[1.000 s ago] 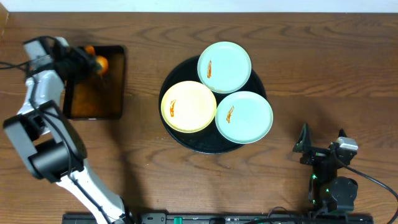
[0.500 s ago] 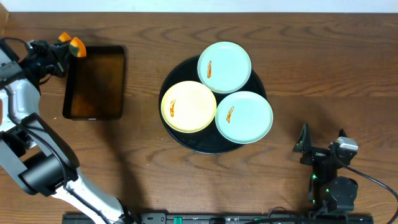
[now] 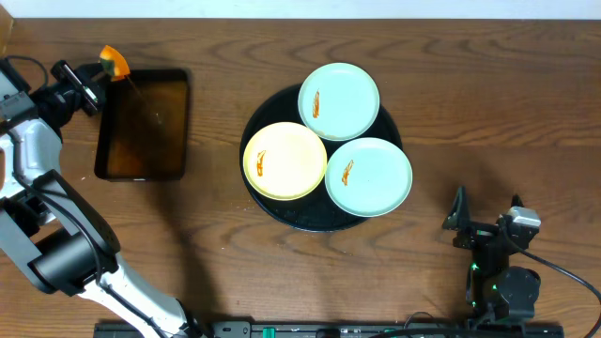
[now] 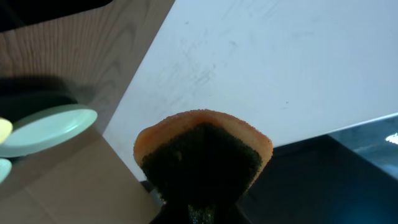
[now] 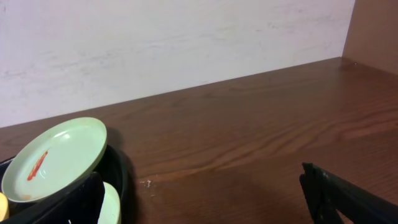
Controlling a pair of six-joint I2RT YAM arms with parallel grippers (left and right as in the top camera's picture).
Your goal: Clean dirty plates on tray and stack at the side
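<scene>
Overhead, the left gripper point(image 3: 97, 71) hangs at the worktop's point(image 3: 488, 94) far-left edge beside the rectangular tray point(image 3: 141, 131), jaws pinching an orange sponge point(image 3: 114, 61). The right gripper point(image 3: 485, 214) rests front right, jaws spread. The yellow plate point(image 3: 285, 161), far mint plate point(image 3: 339, 100) and near mint plate point(image 3: 368, 176), all smeared, lie on the round black tray point(image 3: 291, 216)

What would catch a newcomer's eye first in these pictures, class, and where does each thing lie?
A pale yellow plate and two pale mint-blue plates, all small, round and smeared orange-red, crowd the large round glossy black tray at the table's middle. At the far left, the left gripper grips an orange sponge by the far corner of a rectangular black tray of brownish liquid.
</scene>
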